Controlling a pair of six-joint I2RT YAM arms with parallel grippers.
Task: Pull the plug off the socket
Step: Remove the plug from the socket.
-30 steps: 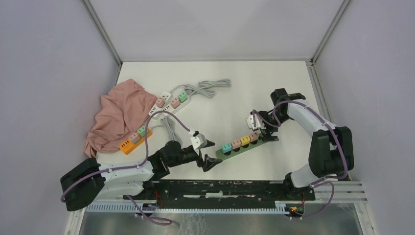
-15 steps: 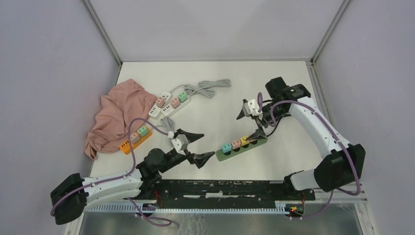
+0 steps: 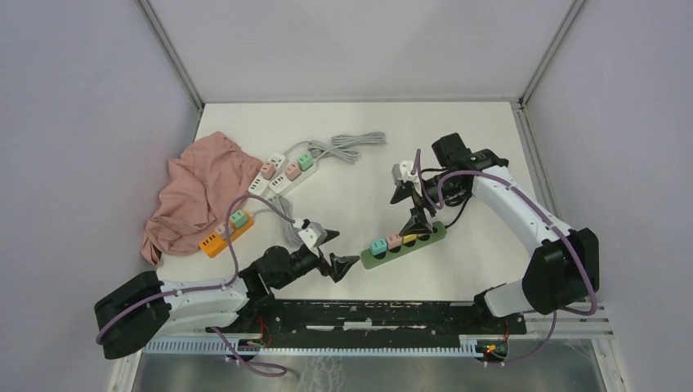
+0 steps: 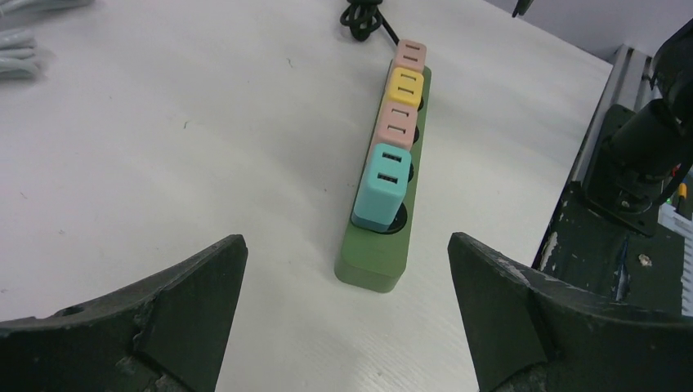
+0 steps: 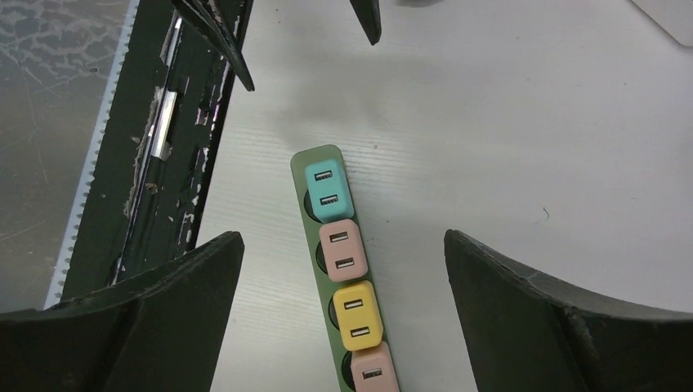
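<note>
1. Progress: nothing is pulled yet. The strip [image 3: 404, 241] lies angled near the counter's [image 3: 458, 139] near edge, right of centre. The teal plug [image 4: 382, 185], mid pink plug [image 4: 395, 126], yellow plug [image 4: 404, 86] and end pink plug [image 4: 410, 55] all look fully seated.
2. Left gripper [image 3: 337, 251]: spread wide and empty, sitting low just off the teal end. It lines up with the strip but doesn't touch it.
3. Right gripper [image 3: 409, 208]: also spread and empty, above the strip's far half. I can't tell from the top view whether it touches.
4. Left to do, as I read it: close on one plug, pin the strip, pull up.
5. Room: there is bare counter toward the far and right edges. The rail [image 3: 368, 314] along the near edge sits close, so there is little slack that way.
6. The cord [image 4: 364, 16] off the strip's far end runs under the right arm, a possible snag.
7. The white strip [image 3: 282, 170], orange strip [image 3: 222, 235] and cloth [image 3: 196, 192] sit toward the left edge, well apart.
</note>
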